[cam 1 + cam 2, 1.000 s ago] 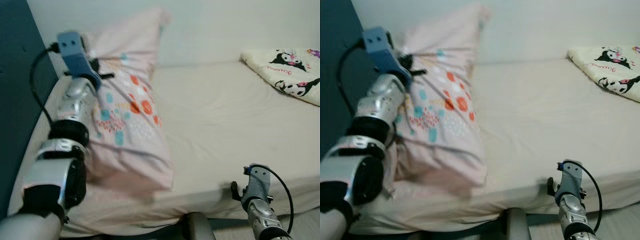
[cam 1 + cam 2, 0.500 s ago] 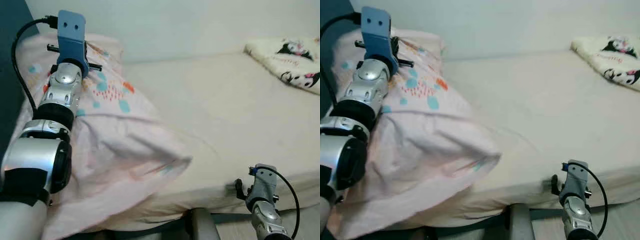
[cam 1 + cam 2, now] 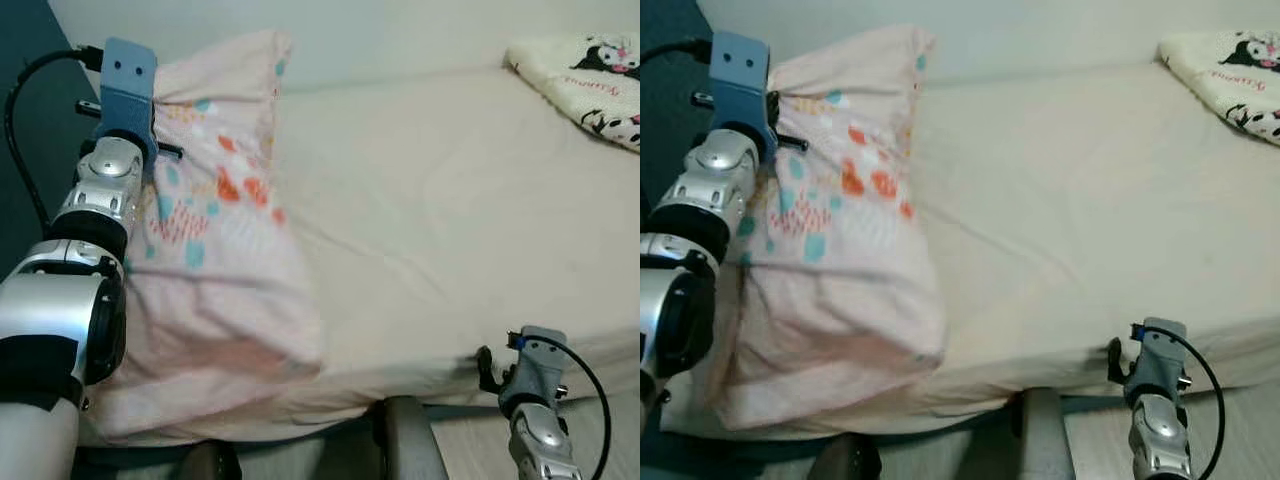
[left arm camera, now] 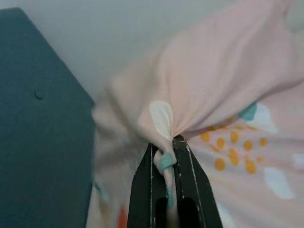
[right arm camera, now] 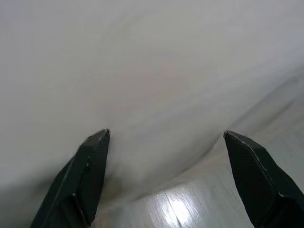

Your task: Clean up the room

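Half a second ago you had the pillow [image 3: 215,200] hanging a little higher; now your left gripper [image 4: 169,142], fingers pinched tight on a fold of its corner, has lowered it slightly against the head end at the left. I'd judge it nearly placed. Count one pillow, one cartoon blanket [image 3: 590,75] far right. Your right gripper [image 5: 166,147] hangs below the mattress edge, fingers wide, empty.
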`<state>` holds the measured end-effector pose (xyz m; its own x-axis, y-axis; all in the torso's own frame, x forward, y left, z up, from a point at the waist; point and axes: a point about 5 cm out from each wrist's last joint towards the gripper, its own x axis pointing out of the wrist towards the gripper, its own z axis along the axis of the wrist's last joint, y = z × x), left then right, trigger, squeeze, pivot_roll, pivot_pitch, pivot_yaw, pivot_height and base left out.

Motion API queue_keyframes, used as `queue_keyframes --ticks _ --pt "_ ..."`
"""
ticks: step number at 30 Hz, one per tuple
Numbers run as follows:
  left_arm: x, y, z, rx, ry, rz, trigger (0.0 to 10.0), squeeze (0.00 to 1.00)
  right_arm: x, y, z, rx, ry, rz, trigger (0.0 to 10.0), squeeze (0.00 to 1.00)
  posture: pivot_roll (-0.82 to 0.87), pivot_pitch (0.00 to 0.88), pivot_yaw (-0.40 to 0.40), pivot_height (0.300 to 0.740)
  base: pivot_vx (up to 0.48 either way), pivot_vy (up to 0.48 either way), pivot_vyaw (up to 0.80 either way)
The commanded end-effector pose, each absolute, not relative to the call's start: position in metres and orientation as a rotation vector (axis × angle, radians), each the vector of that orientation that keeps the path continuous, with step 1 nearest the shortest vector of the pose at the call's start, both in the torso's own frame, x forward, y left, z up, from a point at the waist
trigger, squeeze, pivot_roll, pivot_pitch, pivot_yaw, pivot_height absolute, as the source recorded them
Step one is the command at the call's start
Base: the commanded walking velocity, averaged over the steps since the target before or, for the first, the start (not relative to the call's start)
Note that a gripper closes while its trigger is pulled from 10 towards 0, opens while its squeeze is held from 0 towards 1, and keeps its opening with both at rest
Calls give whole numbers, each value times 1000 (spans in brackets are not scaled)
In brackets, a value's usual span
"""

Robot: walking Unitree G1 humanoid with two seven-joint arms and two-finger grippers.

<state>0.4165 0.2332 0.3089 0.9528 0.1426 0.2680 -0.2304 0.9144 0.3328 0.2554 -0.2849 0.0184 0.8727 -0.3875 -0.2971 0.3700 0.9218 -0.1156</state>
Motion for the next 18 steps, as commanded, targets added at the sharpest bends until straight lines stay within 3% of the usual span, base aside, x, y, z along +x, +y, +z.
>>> queue_keyframes --ticks 1,10,18 --pt "411 242 334 441 -334 223 0 0 210 -280 -28 -36 572 -416 10000 0 -192 281 59 541 0 0 0" --pt "403 272 339 577 -291 323 0 0 207 -278 -20 -69 544 -379 10000 0 -222 314 55 541 0 0 0" --pt "393 297 336 733 -260 540 0 0 187 -283 -16 -77 541 -397 10000 0 -243 353 51 541 0 0 0"
